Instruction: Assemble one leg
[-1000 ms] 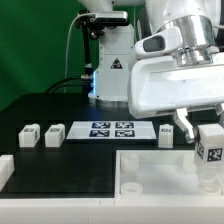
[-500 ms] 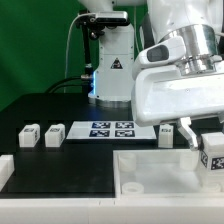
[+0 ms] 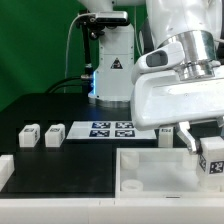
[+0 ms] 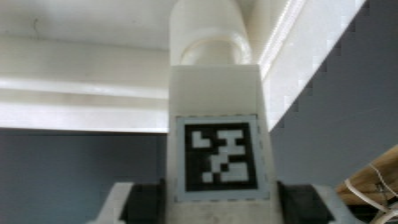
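Observation:
My gripper [image 3: 203,150] is shut on a white leg [image 3: 212,160] with a black-and-white tag, held upright in the near right corner of the large white square part [image 3: 150,170] at the exterior view's right. In the wrist view the leg [image 4: 219,130] fills the middle, clamped between the two fingers [image 4: 146,205], its tag facing the camera. Three more legs stand on the table: two at the left [image 3: 29,135], [image 3: 55,133] and one [image 3: 166,133] partly behind the gripper.
The marker board [image 3: 111,129] lies on the black table between the loose legs. A white raised edge [image 3: 40,190] runs along the front. Another robot arm stands behind the table.
The gripper with the leg has moved a little lower toward the large white part's right side.

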### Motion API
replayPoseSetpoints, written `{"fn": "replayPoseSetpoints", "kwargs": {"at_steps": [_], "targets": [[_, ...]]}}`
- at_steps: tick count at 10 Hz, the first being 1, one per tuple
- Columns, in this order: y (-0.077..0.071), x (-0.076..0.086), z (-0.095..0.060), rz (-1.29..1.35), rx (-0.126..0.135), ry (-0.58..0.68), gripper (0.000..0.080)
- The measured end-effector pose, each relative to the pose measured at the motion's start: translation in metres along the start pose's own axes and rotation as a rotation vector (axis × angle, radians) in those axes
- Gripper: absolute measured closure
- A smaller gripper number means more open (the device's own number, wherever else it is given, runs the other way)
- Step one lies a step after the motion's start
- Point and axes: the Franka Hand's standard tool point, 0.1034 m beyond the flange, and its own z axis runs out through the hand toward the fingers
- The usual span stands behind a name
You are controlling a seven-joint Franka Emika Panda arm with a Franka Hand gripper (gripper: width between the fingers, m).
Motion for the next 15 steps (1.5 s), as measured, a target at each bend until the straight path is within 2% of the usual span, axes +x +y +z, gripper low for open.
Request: {"fn": "replayPoseSetpoints", "kwargs": {"at_steps": [1,2,3,4,6,12,13,14,15], "targets": [[0.000,-0.003,0.001,0.000,0.002,-0.012,0.0508],[0.000,-0.003,0.001,0.000,0.002,-0.012,0.0410],[0.000,-0.003,0.001,0.000,0.002,-0.013,0.0271],[0.000,-0.003,0.001,0.000,0.002,-0.013,0.0184],[0.000,-0.003,0.001,0.000,0.002,-0.013,0.0157],[-0.001,-0.004,0.002,0.003,0.004,-0.023,0.0151],[-0.002,-0.003,0.001,0.060,0.014,-0.109,0.0151],[0.000,0.012,-0.006,0.071,0.014,-0.117,0.0151],[0.002,0.014,-0.001,0.077,0.017,-0.140,0.0151]]}}
